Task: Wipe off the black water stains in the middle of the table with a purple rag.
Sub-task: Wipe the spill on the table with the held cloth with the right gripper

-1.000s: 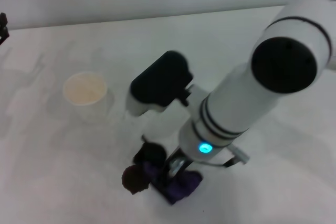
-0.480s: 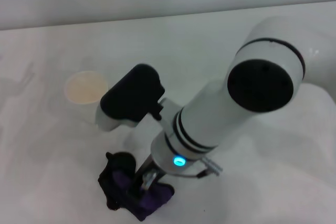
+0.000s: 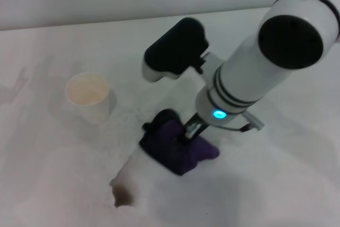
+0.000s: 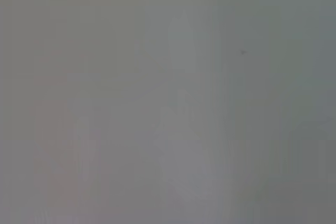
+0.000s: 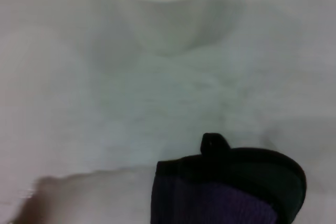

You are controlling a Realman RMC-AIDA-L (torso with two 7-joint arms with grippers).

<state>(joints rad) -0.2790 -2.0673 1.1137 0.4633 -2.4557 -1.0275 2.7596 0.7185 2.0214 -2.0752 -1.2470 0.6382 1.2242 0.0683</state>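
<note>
My right gripper (image 3: 187,135) is shut on the purple rag (image 3: 178,150) and presses it onto the white table (image 3: 276,184) near the middle. The rag is bunched, dark purple with black edging, and hides the fingertips. A small blackish-brown stain (image 3: 121,195) lies on the table to the front left of the rag, apart from it, with a paler wiped streak running between them. In the right wrist view the rag (image 5: 226,190) fills the lower part. The left gripper is out of view; the left wrist view shows only blank grey.
A white paper cup (image 3: 87,97) stands upright to the left of the rag, also in the right wrist view (image 5: 164,9). The right arm's white forearm (image 3: 265,62) reaches in from the upper right. A wall runs along the table's far edge.
My right gripper has swept the rag back and to the right, away from the front left. The stain, covered half a second ago, now shows smaller and fainter.
</note>
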